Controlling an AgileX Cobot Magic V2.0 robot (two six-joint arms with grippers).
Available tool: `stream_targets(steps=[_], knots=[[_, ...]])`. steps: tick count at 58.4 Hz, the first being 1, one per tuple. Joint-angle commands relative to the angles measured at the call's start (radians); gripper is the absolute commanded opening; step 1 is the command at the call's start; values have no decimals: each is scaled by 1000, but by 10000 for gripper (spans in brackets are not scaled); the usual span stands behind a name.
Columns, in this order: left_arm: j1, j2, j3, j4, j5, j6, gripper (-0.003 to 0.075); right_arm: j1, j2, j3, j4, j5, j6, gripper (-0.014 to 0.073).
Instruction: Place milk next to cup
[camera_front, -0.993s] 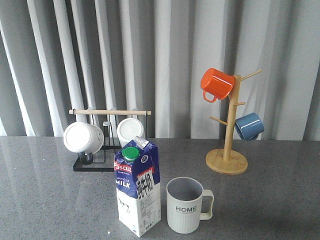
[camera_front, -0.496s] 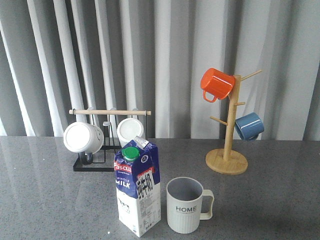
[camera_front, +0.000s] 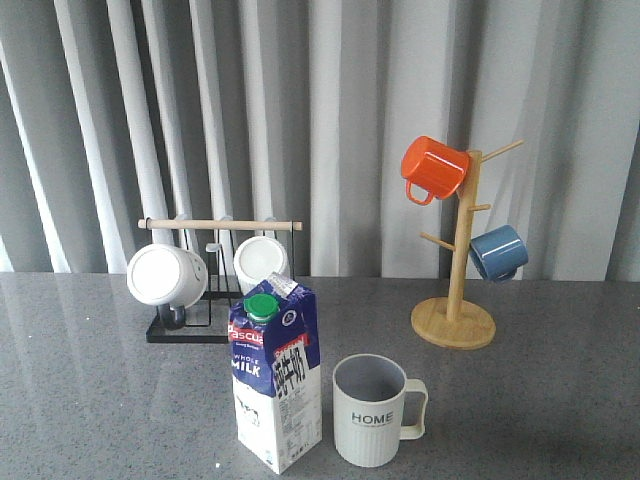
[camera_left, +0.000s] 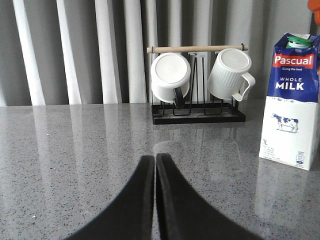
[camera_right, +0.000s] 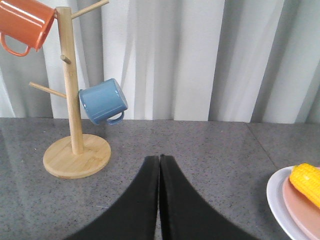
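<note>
The left gripper (camera_left: 155, 162) has its jaws pressed together on nothing, low over the grey table (camera_left: 75, 150); the Pascual whole-milk carton (camera_left: 291, 100) stands upright ahead of the jaws and well off to one side. In the front view the carton (camera_front: 275, 380) stands just beside the ribbed "HOME" cup (camera_front: 375, 410). The right gripper (camera_right: 159, 165) is likewise closed and empty, with the wooden mug tree (camera_right: 75, 125) beyond it.

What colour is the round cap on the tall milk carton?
Green; the round cap on the blue-and-white milk carton shows best in the front view.
</note>
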Motion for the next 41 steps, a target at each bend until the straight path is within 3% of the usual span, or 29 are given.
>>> stream_targets(steps=[1, 7, 16, 22, 29, 41], knots=[[1, -11, -14, -2, -65, -9, -7, -8, -17, -31, -141, 8, 92, -9], [1, -11, -14, -2, -65, -9, -7, -6, -33, -31, -370, 54, 349, -9], [1, -11, -14, -2, -65, -9, -7, -6, -92, -24, -791, 96, 851, -9], [1, -11, -14, -2, -65, -9, -7, -6, -169, 41, -995, 48, 1061, -9], [1, -11, -14, -2, -65, -9, -7, -6, -281, 189, -1092, -78, 1165, -9], [1, -11, -14, -2, -65, -9, -7, -1, -496, 489, -1103, -237, 1174, -9]])
